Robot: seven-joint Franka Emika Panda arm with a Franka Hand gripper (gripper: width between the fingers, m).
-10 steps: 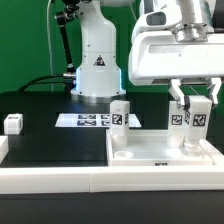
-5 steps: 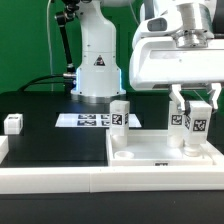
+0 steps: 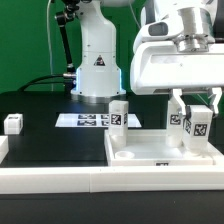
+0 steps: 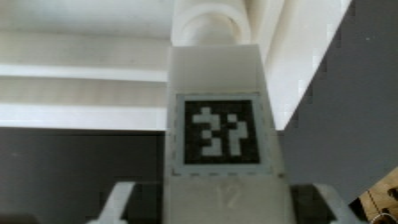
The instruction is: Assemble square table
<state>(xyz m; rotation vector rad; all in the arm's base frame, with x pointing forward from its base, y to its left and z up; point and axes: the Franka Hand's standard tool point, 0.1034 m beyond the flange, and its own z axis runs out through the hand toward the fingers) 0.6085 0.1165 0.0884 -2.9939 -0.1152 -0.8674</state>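
Over at the exterior view's right, the white tabletop [image 3: 150, 150] lies rim-up on the black table [image 3: 50, 135]. A leg [image 3: 197, 128] stands upright over its near right corner, tag facing the camera. Whether its foot is seated, I can't tell. The gripper [image 3: 196, 103] has that leg clamped from above, fingers [image 3: 211, 100] closed against its sides. The wrist view backs that up, with the leg [image 4: 221, 120] sitting tight between the pads. Just beside it stands a second leg [image 3: 176, 119], and a third leg [image 3: 119, 114] is upright at the tabletop's far left corner. Well apart, a fourth leg [image 3: 13, 123] sits on the table at the exterior view's left. Behind, the marker board [image 3: 88, 120] lies flat in front of the robot base [image 3: 97, 70].
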